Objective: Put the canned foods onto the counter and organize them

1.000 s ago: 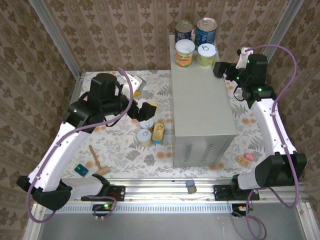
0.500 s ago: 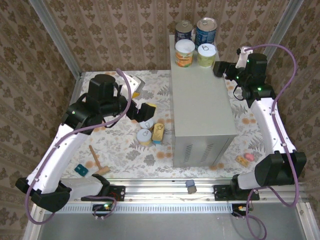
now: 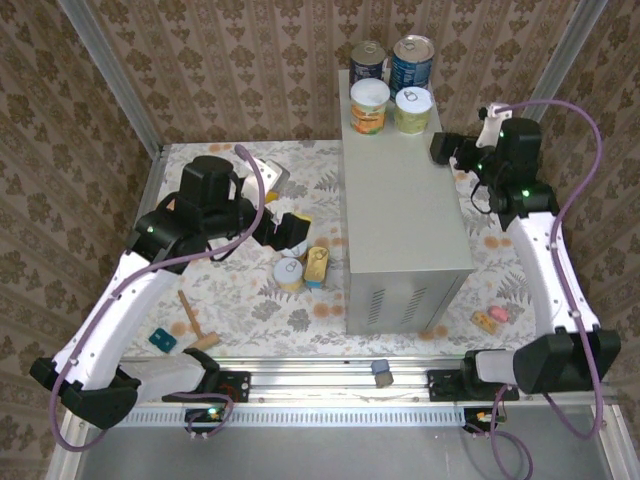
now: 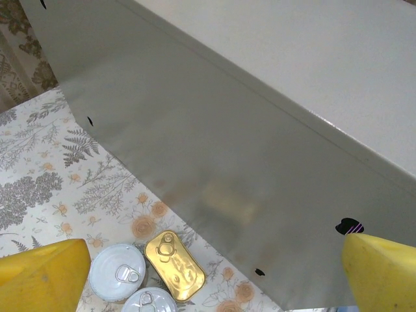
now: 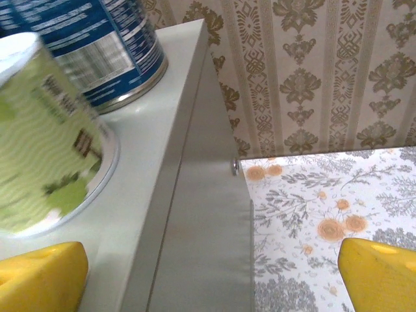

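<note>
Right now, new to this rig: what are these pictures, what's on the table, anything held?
Two white robot arms stand at the table's near edge. One picture looks down from above and behind them; the other two come from wrist cameras, yellow fingertips at the edges. The tall light-grey metal box carries two dark-blue tins and two shorter pale-lidded cans. On the floral table: two short pull-tab cans, a flat gold oblong tin, a wooden mallet, a teal block. The left gripper hovers open over those cans; the right gripper is open beside the box. Nothing is held.
</note>
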Controlling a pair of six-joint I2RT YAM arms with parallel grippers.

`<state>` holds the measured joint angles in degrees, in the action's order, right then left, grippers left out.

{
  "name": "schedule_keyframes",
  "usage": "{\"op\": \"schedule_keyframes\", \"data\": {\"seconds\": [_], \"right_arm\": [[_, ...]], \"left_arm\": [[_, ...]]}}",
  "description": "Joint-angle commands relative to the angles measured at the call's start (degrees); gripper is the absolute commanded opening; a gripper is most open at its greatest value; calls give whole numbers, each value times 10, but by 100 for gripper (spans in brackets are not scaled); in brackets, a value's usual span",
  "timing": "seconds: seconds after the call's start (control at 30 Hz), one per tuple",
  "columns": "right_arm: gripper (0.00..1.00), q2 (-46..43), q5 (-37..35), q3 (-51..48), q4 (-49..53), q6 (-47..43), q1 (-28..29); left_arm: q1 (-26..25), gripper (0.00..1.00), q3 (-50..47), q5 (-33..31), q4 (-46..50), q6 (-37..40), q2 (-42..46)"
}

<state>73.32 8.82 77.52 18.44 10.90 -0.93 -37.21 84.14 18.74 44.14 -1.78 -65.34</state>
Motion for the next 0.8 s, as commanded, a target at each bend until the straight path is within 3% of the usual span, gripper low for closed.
{"op": "schedule_keyframes", "data": {"seconds": [0.0,0.2,0.4,0.77], "right_arm": [[100,-53,-19,-20,36,-5,15],[100,-136,-54,-33,96,-35,73],[100,-189,-66,-22,161,-61,168],[100,-177,-75,35,214,-108,365]], "left_arm": [[-4,100,-12,-7,-8,-13,18],[-4,100,-58,-29,-17,-32,32],[-4,100,-134,-71,-34,-88,43],[-4,100,-251,-130,-42,-190,15]]}}
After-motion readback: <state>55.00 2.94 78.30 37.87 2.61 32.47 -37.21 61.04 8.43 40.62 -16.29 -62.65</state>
